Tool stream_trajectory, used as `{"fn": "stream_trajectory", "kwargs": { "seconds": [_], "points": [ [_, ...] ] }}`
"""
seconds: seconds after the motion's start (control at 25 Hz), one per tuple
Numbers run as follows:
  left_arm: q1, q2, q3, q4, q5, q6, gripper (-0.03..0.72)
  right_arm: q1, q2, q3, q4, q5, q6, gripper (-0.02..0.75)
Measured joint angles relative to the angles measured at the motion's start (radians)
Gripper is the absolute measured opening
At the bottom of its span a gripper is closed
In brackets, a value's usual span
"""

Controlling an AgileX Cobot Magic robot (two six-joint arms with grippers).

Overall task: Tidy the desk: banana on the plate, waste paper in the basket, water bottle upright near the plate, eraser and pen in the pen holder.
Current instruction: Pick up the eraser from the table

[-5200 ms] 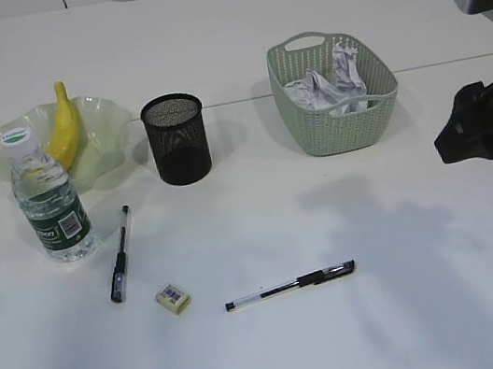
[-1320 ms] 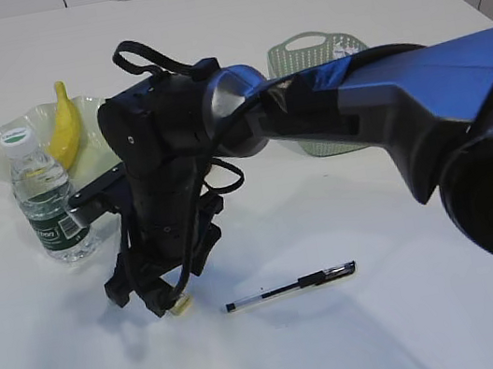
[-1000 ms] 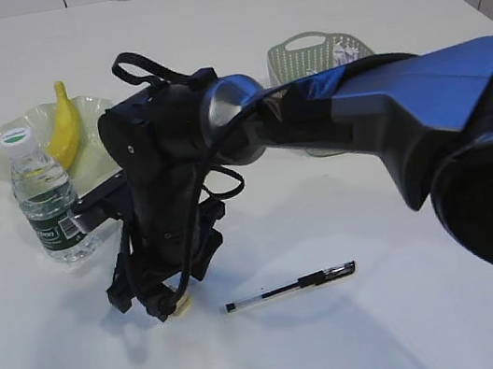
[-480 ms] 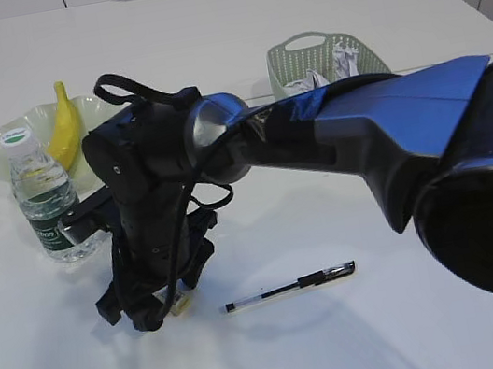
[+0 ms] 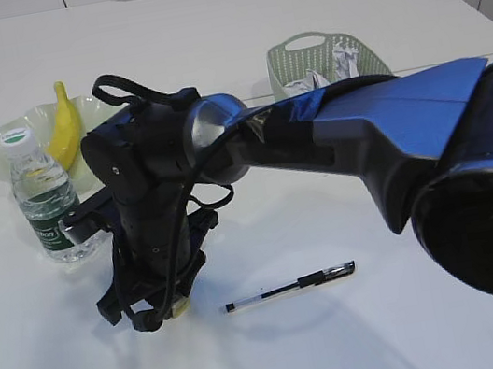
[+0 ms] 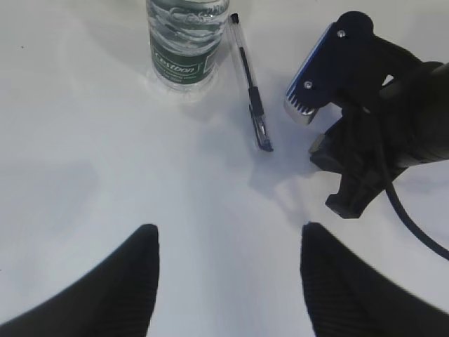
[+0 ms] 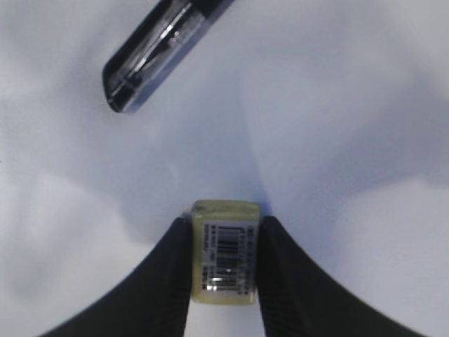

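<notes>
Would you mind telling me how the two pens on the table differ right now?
The pen by the bottle lies close beside the upright water bottle, whereas the pen in the open lies alone, nearer the table's front edge. The first is hidden behind the right arm in the exterior view; the second is in plain sight there. Both are clear-barrelled with dark grips, lying flat, not yet picked up.

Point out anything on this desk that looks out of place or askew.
Two pens lie loose on the table instead of in the holder: one in front of the right arm, another beside the upright water bottle. The eraser sits on the table between the right gripper fingers. Nothing looks spilled or damaged.
</notes>
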Motion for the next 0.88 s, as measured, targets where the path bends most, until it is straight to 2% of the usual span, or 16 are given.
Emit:
{"fn": "stream_trajectory", "kwargs": {
  "seconds": [0.16,0.64,0.88],
  "points": [
    [0.0,0.0,0.0,0.0,0.0,0.0,0.454,0.0,0.0,0.0,0.0,0.003,0.001,0.2],
    [0.0,0.0,0.0,0.0,0.0,0.0,0.454,-0.004,-0.056,0.004,-0.015,0.068,0.001,0.197],
    [0.0,0.0,0.0,0.0,-0.002,0.0,0.454,-0.047,-0.152,0.004,-0.036,0.106,-0.002,0.197]
  ]
}}
